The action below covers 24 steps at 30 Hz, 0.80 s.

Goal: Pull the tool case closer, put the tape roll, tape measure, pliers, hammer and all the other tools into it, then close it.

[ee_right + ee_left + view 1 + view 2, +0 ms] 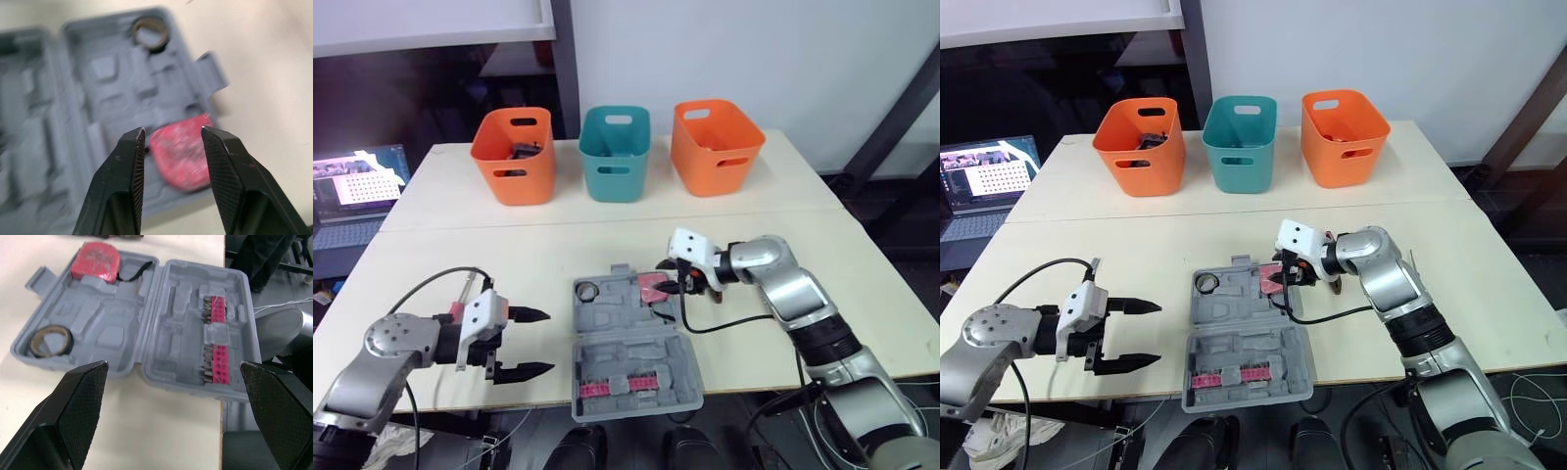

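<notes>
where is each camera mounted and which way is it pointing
Left eye view: on the head, facing forward and down over the table; both arms show.
Right eye view: same scene, beside it.
Left wrist view: along the open left gripper toward the tool case.
Right wrist view: along the closing right gripper onto the tape measure; both wrist views share the case.
</notes>
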Motion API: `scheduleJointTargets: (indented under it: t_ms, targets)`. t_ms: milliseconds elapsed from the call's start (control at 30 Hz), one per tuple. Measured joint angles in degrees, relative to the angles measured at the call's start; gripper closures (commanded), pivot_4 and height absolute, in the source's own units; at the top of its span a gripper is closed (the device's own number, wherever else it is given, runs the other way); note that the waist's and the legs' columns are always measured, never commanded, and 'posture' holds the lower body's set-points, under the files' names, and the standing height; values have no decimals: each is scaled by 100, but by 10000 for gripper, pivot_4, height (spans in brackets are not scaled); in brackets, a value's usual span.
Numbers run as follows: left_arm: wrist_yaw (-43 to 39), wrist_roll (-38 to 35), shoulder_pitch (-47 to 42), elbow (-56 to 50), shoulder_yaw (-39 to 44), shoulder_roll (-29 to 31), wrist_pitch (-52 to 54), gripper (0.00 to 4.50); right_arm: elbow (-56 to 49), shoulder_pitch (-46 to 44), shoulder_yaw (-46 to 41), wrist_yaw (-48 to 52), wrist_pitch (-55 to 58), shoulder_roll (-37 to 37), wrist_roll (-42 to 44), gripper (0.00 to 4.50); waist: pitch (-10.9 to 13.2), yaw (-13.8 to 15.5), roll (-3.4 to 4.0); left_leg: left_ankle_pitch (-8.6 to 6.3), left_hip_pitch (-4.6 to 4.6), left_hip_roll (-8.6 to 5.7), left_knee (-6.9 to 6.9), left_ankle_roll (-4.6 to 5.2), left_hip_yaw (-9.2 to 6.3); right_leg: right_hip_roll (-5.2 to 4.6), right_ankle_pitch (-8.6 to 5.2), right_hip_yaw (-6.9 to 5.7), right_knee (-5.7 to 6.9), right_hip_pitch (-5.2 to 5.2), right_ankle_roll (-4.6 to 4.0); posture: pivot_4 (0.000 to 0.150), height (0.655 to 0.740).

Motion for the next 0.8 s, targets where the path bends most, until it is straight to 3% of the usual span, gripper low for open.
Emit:
scheduleJointTargets:
  t_ms: [233, 333, 800]
  targets:
    - [-16, 6, -37, 95, -3, 0, -4, 0, 695, 3, -22, -231, -609, 47, 95, 22993, 0, -3, 0, 0, 0, 0, 0, 0, 0, 1, 0, 0, 0, 2, 0, 1500, 7329]
    - [-15, 9, -95, 96, -6, -5, -5, 0, 1012, 12, -28, -324, -846, 203, 153, 31408, 0, -13, 0, 1, 0, 1, 0, 0, 0, 2, 0, 0, 2, 1, 0, 1500, 7329]
    - [-92, 28, -122, 259, -6, -5, -48, 0, 2030, 115, -7, -752, -1706, 452, 108, 31408, 0, -11, 0, 1, 2, 0, 0, 0, 0, 6, 0, 0, 1, 3, 0, 1500, 7329]
